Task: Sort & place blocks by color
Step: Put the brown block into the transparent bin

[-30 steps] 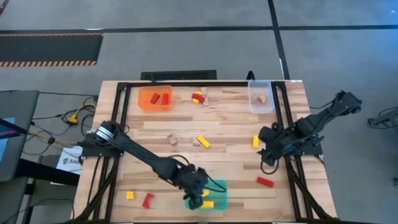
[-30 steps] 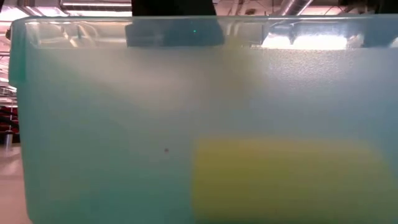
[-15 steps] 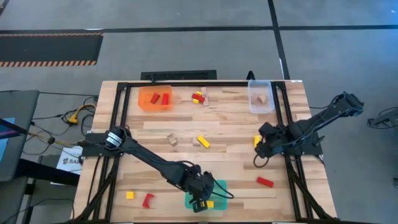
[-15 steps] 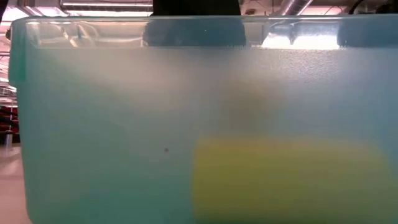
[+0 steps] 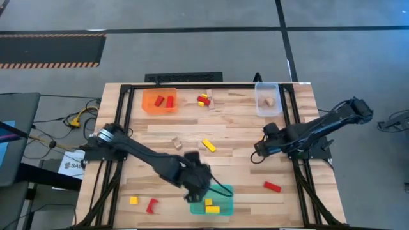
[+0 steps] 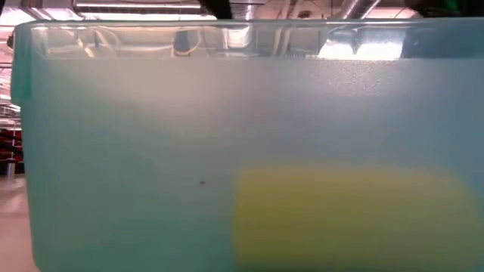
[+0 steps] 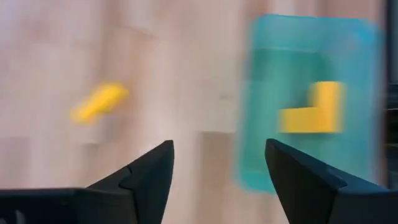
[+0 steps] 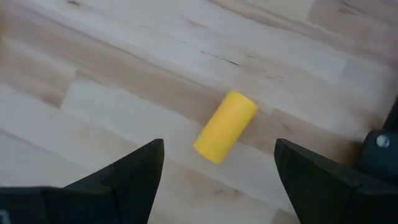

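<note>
The teal tray near the table's front edge holds two yellow blocks, which meet in an L shape in the left wrist view. My left gripper hovers open and empty just beyond the tray's far left corner. My right gripper stands open over a yellow cylinder block that lies on its side on the wood, between the spread fingers and untouched. Another yellow block lies mid-table. In the low view the tray wall fills the picture, with a yellow block showing through it.
An orange tray with red blocks sits at the far left, and a clear tray with a wood block at the far right. Loose blocks lie around: red and yellow, wood, red, yellow, red.
My left gripper was shut and empty over the teal tray, where both yellow blocks already lay; the gripper has since opened, risen and drawn back toward the far edge. My right gripper has moved lower, over the yellow cylinder.
</note>
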